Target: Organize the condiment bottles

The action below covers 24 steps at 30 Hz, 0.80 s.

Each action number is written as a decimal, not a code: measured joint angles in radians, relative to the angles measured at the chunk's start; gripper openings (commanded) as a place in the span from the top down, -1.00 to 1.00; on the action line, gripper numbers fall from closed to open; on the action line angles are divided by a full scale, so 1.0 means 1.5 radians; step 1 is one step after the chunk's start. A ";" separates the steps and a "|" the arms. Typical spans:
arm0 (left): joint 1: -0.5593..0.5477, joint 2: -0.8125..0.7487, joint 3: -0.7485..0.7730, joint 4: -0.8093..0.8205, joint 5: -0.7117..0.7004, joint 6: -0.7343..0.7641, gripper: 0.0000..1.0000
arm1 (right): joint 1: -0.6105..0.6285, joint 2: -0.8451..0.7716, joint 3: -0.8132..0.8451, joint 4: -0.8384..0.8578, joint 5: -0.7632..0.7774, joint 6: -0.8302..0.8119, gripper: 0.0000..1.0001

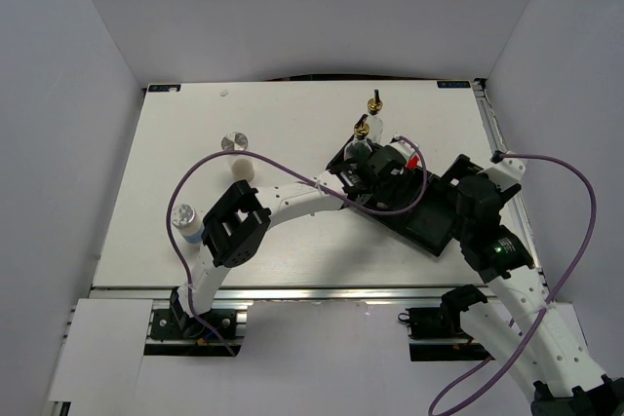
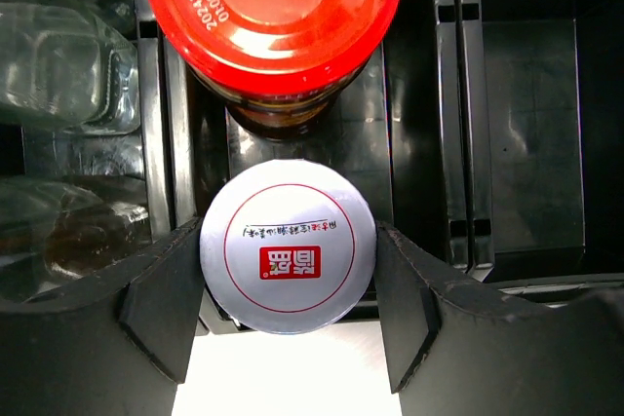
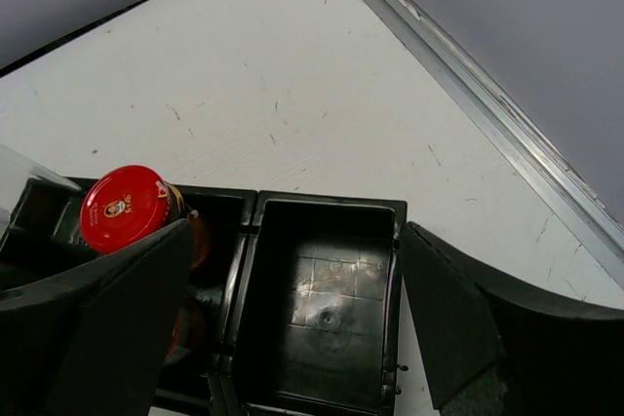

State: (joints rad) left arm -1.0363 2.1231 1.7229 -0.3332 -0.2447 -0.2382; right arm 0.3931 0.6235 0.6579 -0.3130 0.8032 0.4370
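the small round white-lidded jar (image 2: 288, 248) is seen from above at the lower centre of the left wrist view, upright, with its long axis pointing straight at the camera. it is pinched by the left gripper (image 2: 288, 252), whose dark fingers (image 2: 161, 309) are pressed against the lid's left and right edges. the jar is held over the near end of the middle compartment of the black three-compartment plastic tray (image 2: 531, 94). whether its base rests on the floor cannot be told. just above it in that frame, in the same compartment, stands the red-capped brown jar (image 2: 273, 7), near the lid but not seen touching it. any coming release is judged to need a straight vertical withdrawal, since that jar stands close ahead of the jaws.

a red square logo with white characters is printed on the white lid, with a line of small characters too fine to read. a portrait emblem and a date code beginning 2024 are carried on the red cap.

two clear glass bottles (image 2: 58, 75) occupy the compartment at the frame's left. the right gripper (image 3: 297, 241) is spread wide above the empty end compartment, holding nothing. in the top view, a silver-lidded jar (image 1: 234, 140) and a white blue-banded bottle (image 1: 187, 221) are left on the white table (image 1: 292, 114), well apart from the tray and nearer the left arm.
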 measured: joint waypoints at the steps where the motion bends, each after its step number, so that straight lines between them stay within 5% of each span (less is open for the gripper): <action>1: 0.000 0.000 0.000 -0.002 0.000 -0.002 -0.35 | 0.000 0.000 0.000 0.000 -0.001 0.000 -0.79; 3: 0.000 0.000 0.000 -0.004 0.001 -0.004 -0.37 | 0.000 0.000 0.000 0.000 -0.001 0.000 -0.79; 5: 0.000 0.000 0.000 -0.003 0.001 -0.005 -0.96 | 0.000 0.000 0.000 0.000 -0.001 0.000 -0.79; 24: -0.024 -0.028 0.012 0.007 -0.002 0.013 -0.97 | 0.000 -0.006 0.000 -0.001 -0.022 -0.014 -0.79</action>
State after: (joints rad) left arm -1.0721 2.0804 1.7409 -0.3233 -0.2481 -0.2180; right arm 0.3927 0.6140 0.6579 -0.3141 0.7696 0.4156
